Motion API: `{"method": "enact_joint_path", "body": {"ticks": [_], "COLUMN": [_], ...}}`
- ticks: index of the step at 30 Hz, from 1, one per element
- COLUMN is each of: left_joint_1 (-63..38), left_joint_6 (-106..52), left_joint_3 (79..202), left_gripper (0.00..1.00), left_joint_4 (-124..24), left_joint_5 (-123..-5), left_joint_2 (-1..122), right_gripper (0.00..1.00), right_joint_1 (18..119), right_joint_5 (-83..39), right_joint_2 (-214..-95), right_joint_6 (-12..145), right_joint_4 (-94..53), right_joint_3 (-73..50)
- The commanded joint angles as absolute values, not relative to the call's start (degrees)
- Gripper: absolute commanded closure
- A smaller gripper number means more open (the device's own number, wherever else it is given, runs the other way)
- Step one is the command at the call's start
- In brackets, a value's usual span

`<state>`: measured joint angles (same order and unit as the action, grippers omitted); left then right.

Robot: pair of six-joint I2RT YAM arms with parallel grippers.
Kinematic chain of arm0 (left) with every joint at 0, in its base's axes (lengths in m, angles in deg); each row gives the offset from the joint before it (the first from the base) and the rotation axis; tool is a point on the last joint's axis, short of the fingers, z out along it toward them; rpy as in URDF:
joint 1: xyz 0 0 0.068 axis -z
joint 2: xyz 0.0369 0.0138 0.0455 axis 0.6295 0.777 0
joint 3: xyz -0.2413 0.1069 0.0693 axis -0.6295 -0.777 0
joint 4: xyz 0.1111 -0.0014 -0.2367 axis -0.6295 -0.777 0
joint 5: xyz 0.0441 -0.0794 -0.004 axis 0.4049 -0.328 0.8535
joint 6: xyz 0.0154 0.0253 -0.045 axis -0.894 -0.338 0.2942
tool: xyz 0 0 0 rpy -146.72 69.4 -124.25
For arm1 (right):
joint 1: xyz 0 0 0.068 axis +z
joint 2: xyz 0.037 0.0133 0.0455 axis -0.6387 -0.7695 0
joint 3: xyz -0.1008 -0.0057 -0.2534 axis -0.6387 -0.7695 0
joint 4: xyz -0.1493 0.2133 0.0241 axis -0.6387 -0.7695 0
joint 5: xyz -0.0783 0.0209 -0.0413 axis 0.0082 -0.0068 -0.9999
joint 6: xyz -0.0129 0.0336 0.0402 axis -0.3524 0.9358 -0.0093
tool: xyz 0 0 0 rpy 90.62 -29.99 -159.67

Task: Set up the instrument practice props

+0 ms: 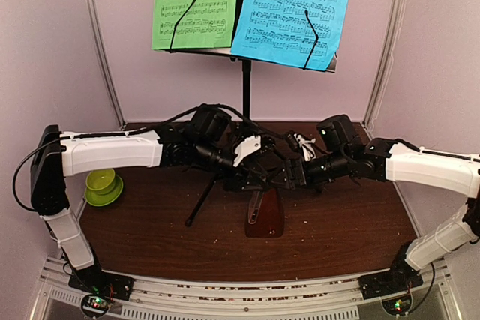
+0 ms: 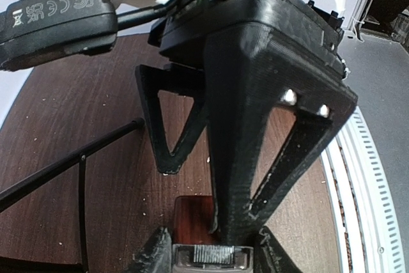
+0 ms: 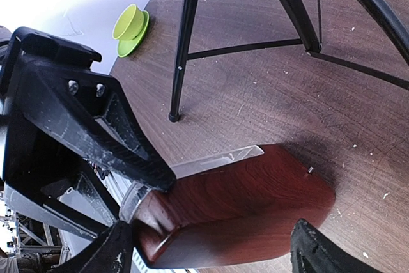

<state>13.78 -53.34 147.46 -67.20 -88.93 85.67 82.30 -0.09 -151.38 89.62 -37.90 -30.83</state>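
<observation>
The metronome (image 1: 265, 219) stands upright at the middle of the tabletop (image 1: 352, 230), nearer its front edge, just ahead of the legs of the tripod music stand (image 1: 246, 88). The left gripper (image 2: 211, 257) pinches the metronome's narrow top, at the clear cover (image 3: 217, 158). The right gripper (image 3: 214, 250) straddles the red-brown body, jaws wide and not visibly pressing. The step looks like freeing the cover: clamp the body squarely and low first, then draw the cover straight off without tipping anything toward the stand.

White arm shells (image 1: 112, 151), black joints (image 1: 206, 129), black cables (image 1: 15, 181)
</observation>
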Motion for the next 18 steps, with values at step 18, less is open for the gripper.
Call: {"method": "enact_joint_path", "body": {"ticks": [18], "left_joint_1": [13.06], "left_joint_6": [-52.99], "left_joint_3": [143.82], "left_gripper": [0.75], "left_joint_4": [-67.51], "left_joint_5": [-88.92], "left_joint_2": [81.97], "right_gripper": [0.23], "right_joint_1": [81.18], "right_joint_5": [-4.87], "right_joint_2": [-154.51], "right_joint_6": [86.36], "right_joint_4": [-48.54], "right_joint_3": [-32.63]}}
